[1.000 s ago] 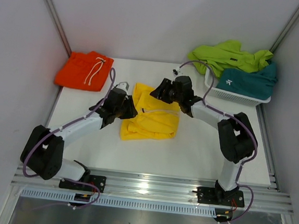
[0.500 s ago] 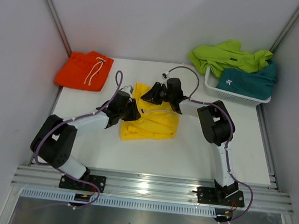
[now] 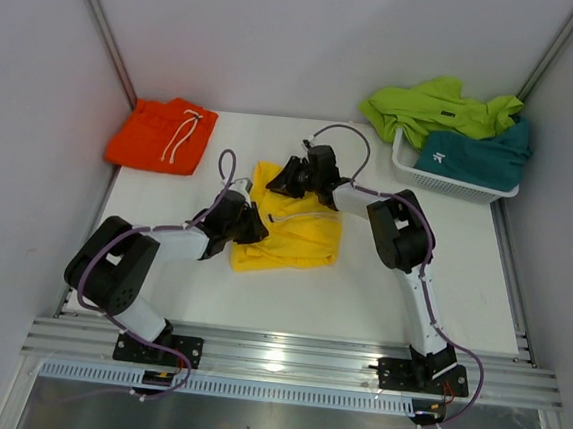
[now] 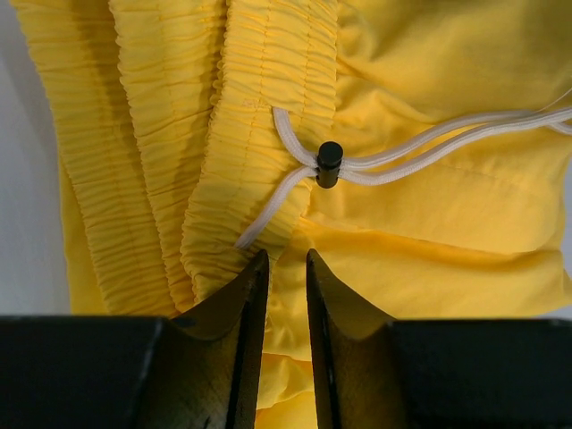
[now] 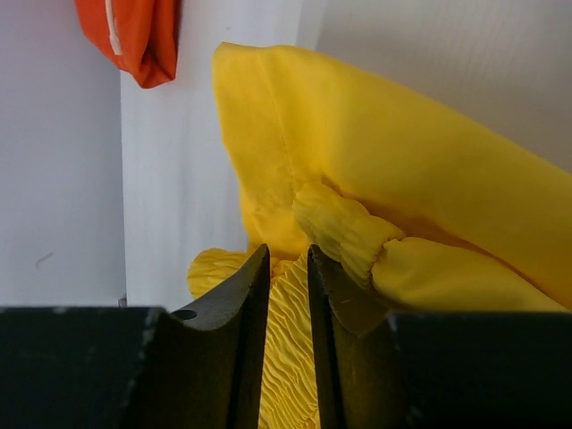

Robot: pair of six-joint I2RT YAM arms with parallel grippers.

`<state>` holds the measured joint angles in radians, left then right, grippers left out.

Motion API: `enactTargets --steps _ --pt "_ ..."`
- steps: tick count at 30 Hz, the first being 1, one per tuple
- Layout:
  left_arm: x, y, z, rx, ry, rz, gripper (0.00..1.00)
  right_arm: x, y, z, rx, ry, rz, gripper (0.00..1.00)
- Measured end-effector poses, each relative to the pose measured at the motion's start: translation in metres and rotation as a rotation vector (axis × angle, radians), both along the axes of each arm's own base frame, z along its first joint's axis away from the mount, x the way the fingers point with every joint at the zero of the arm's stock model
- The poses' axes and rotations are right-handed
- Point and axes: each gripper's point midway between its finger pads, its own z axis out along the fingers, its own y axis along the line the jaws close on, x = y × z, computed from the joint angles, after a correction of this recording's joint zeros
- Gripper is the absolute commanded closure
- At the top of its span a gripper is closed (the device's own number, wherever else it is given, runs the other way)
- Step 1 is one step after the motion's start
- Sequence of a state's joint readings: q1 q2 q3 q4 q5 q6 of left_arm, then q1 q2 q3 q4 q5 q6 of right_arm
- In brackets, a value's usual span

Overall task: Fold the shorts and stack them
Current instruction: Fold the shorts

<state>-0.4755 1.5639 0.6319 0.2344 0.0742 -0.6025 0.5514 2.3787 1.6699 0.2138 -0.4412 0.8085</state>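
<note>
Left gripper (image 4: 285, 257) is seen with its jaws drawn narrow, and the slim gap between them is open, with cloth of the yellow shorts (image 3: 299, 238) seen beyond it. Just beyond its fingertips the white drawstring (image 4: 447, 134) is gathered through a black toggle (image 4: 329, 164), and the cord is run off to the right of the jaws. Ahead and to the left of the fingers the ribbed elastic waistband (image 4: 268, 80) is bunched in several ridges.

Right gripper (image 5: 288, 256) is likewise held narrow, with ribbed yellow fabric seen through the gap between its jaws. Just past its fingertips a rolled fold of the same shorts is raised, and a smooth yellow panel is spread to the right of it.

From above, the two grippers are found at one garment: the left at its left edge, the right at its far edge, with the rest laid flat on the white table (image 3: 360, 291) on the near side of both.

Well apart, far-left of the left gripper, the orange shorts (image 3: 161, 135) are laid folded. Off to the right of the right gripper a white basket (image 3: 450, 186) is set, in which the teal shorts (image 3: 477, 156) are held, with the lime green shorts (image 3: 427, 104) draped over its far rim.
</note>
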Motion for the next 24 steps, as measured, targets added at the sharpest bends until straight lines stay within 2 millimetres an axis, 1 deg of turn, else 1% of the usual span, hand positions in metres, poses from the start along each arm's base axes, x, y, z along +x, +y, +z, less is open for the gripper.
enactTargets --steps 2,5,8,10,11,13,14,15,16,18,19,20,21,22,23,24 --pt "0.001 0.000 0.000 -0.002 -0.003 0.000 0.73 0.000 -0.002 -0.003 -0.012 0.008 -0.007 0.73" --pt "0.001 0.000 0.000 -0.001 -0.003 0.000 0.73 0.002 -0.005 -0.004 -0.016 0.013 -0.010 0.69" --pt "0.001 0.000 0.001 0.005 0.000 0.002 0.73 0.004 -0.011 -0.001 -0.024 0.005 -0.011 0.64" --pt "0.002 0.002 0.002 0.017 0.006 0.005 0.73 0.005 -0.021 0.008 -0.034 -0.002 -0.017 0.55" --pt "0.002 0.003 0.003 0.024 0.009 0.007 0.73 0.006 -0.028 0.013 -0.040 -0.011 -0.019 0.47" --pt "0.001 0.004 0.005 0.034 0.017 0.010 0.71 0.008 -0.048 0.033 -0.059 -0.036 -0.036 0.39" --pt "0.001 0.006 0.007 0.039 0.022 0.012 0.69 0.011 -0.059 0.046 -0.067 -0.057 -0.044 0.33" --pt "0.000 0.007 0.009 0.046 0.023 0.012 0.67 0.013 -0.068 0.056 -0.074 -0.080 -0.048 0.31" --pt "-0.001 0.009 0.011 0.052 0.025 0.014 0.58 0.015 -0.079 0.071 -0.082 -0.108 -0.056 0.29" --pt "-0.003 0.012 0.020 0.060 0.021 0.015 0.47 0.013 -0.105 0.100 -0.095 -0.154 -0.076 0.24" --pt "-0.004 0.013 0.026 0.059 0.016 0.015 0.40 0.012 -0.114 0.111 -0.097 -0.175 -0.082 0.23" --pt "-0.006 0.014 0.033 0.055 0.007 0.015 0.36 0.010 -0.126 0.122 -0.100 -0.195 -0.092 0.21" --pt "-0.008 0.015 0.041 0.047 -0.001 0.016 0.33 0.007 -0.138 0.131 -0.105 -0.212 -0.103 0.20" --pt "-0.010 0.015 0.049 0.036 -0.013 0.016 0.24 0.004 -0.150 0.137 -0.116 -0.221 -0.114 0.15" --pt "-0.012 0.014 0.058 0.020 -0.027 0.013 0.18 0.001 -0.160 0.141 -0.128 -0.227 -0.124 0.07" --pt "-0.015 0.013 0.067 0.005 -0.042 0.008 0.09 -0.001 -0.170 0.142 -0.140 -0.228 -0.133 0.06"
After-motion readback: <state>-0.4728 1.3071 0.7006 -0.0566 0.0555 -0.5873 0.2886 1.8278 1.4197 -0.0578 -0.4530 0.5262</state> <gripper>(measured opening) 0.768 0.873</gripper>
